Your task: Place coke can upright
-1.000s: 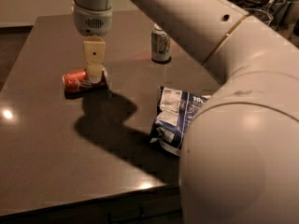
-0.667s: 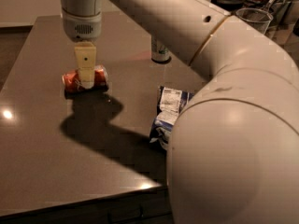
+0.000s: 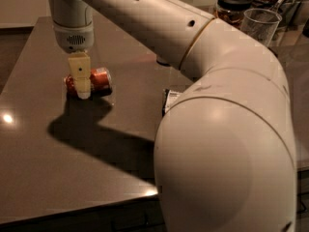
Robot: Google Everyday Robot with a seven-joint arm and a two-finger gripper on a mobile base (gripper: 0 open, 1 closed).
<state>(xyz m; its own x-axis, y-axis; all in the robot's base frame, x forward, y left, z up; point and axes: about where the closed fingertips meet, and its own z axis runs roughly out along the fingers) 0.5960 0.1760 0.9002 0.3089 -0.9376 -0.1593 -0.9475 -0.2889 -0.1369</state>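
Lying on its side in the upper left of the frame, the coke can (image 3: 99, 79) rests on the dark table (image 3: 58, 178) with its length running left to right. My gripper (image 3: 83, 88) hangs straight down over it from the wrist above. The cream tip crosses in front of the can a little left of its middle and stays well above the tabletop. More red shows to the right of the tip than to the left. Whether I am clamped on the can or only set around it, I cannot tell.

A second ago I stood over the can's right end. Since then I have slid left along it and come lower, while the can has kept its place and its pose. My shadow falls on the table below and to the left of the can.

My arm (image 3: 222, 144) has shifted left, uncovering the right edge of the frame. It covers most of the snack bag (image 3: 172, 99), leaving only a corner at centre. A clear glass (image 3: 259, 25) and a lidded jar (image 3: 232, 6) now show more fully at the upper right.
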